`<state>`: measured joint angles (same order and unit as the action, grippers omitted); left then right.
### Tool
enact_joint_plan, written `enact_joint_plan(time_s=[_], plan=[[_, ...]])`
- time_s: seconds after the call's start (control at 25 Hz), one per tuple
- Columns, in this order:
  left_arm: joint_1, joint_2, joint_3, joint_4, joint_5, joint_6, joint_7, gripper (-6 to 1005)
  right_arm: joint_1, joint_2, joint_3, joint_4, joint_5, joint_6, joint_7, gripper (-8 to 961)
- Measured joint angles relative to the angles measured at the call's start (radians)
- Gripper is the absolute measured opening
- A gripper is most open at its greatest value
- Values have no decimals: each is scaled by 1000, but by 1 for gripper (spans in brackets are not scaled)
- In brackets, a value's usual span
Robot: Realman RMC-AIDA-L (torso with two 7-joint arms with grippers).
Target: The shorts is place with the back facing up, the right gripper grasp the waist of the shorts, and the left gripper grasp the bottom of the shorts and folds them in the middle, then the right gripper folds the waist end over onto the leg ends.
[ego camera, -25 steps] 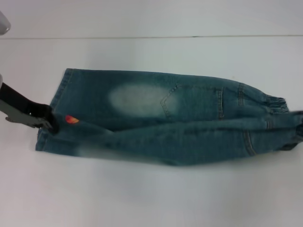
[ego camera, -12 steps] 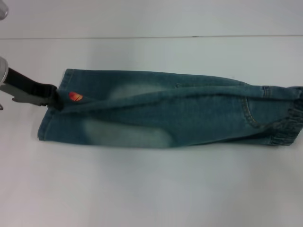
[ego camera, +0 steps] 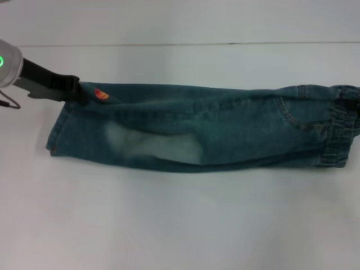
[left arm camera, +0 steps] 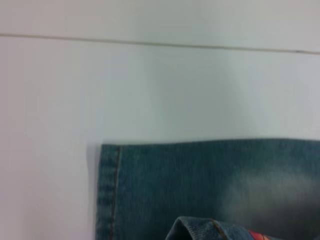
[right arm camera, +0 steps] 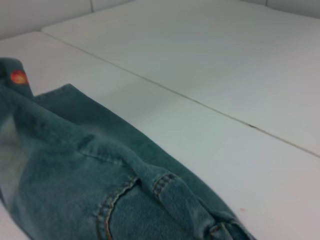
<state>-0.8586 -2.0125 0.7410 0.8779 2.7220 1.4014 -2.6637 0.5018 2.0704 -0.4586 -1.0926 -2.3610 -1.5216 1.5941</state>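
Nearest the robot there's bare white surface (ego camera: 180,225), and just past it the shorts (ego camera: 214,132) lie folded lengthwise into a long blue-green denim strip running across the view. A faded pale patch (ego camera: 152,147) sits on the near layer, toward the robot's left. At the left end, the bottom of the shorts (ego camera: 56,132) shows its straight stitched hem, and the wrist camera there looks down on the lower leg's hem lying flat on the surface. Over on the far right, the waist end (ego camera: 337,129) bunches up with its ruffled elastic, a curved pocket seam (ego camera: 289,115) just beside it. The right pincer (ego camera: 356,105) is only a dark sliver at the picture's edge against the waistband, but it's clamped on the cloth. Farther back, at the far left corner of the hem, the left pincer (ego camera: 77,93) is closed on the upper layer's hem, right beside the little orange-red print (ego camera: 101,94), holding that corner raised off the layer beneath. Its arm carries a green lit ring (ego camera: 1,61). Beyond runs a seam line (ego camera: 185,44) across the surface.
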Motion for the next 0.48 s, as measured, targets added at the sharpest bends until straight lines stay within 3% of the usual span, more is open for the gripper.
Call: enact_joint_plan(time_s=[0.48], plan=[[-21, 5, -2, -22, 1, -114, -77, 99, 13, -6, -65, 68, 2, 152, -35, 77]])
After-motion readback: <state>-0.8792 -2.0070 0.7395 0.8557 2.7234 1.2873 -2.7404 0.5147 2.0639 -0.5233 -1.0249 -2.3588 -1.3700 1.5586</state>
